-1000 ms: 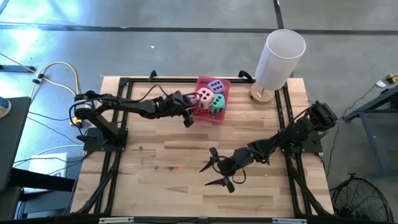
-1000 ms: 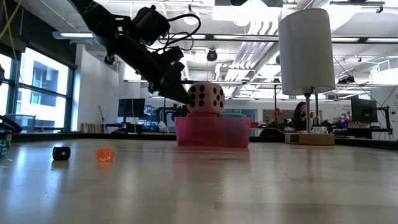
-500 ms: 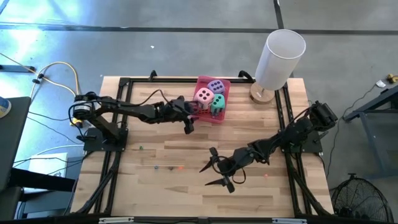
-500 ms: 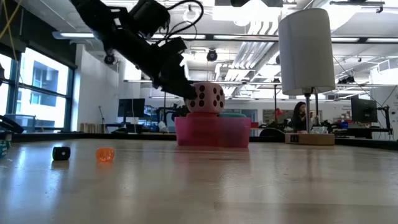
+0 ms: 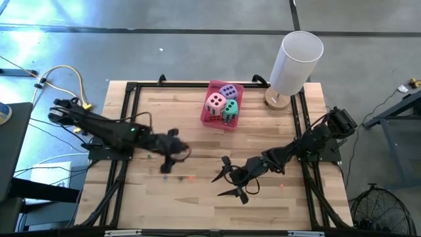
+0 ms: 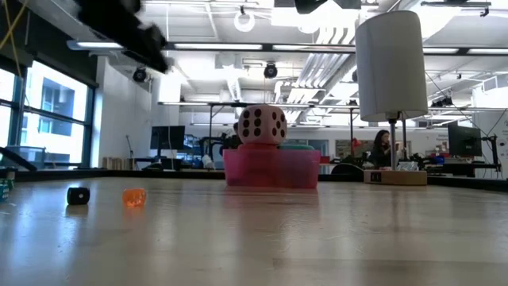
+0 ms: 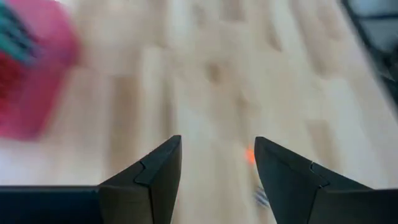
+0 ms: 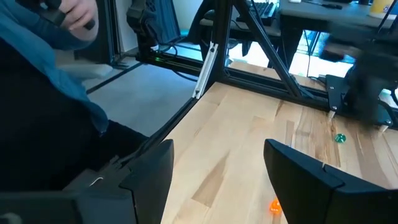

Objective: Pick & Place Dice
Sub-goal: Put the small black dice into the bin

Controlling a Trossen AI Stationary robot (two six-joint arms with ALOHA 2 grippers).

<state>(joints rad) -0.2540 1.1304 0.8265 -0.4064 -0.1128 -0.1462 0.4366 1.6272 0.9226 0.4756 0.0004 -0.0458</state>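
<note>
Across the wooden table [image 5: 197, 131], dice [image 5: 222, 105] fill a pink tray [image 5: 212, 119].

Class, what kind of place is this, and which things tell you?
Probably an open-plan robotics lab: exposed ceiling ducts, desks with monitors behind, and a framed wooden table with two arms.

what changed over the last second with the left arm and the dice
The left gripper left the pink die on top in the pink tray and pulled back across the table toward its own base, now hanging empty with its fingers apart near the small beads. The pink, purple and teal dice stayed put in the tray. The right gripper did not move and stays open.
</note>
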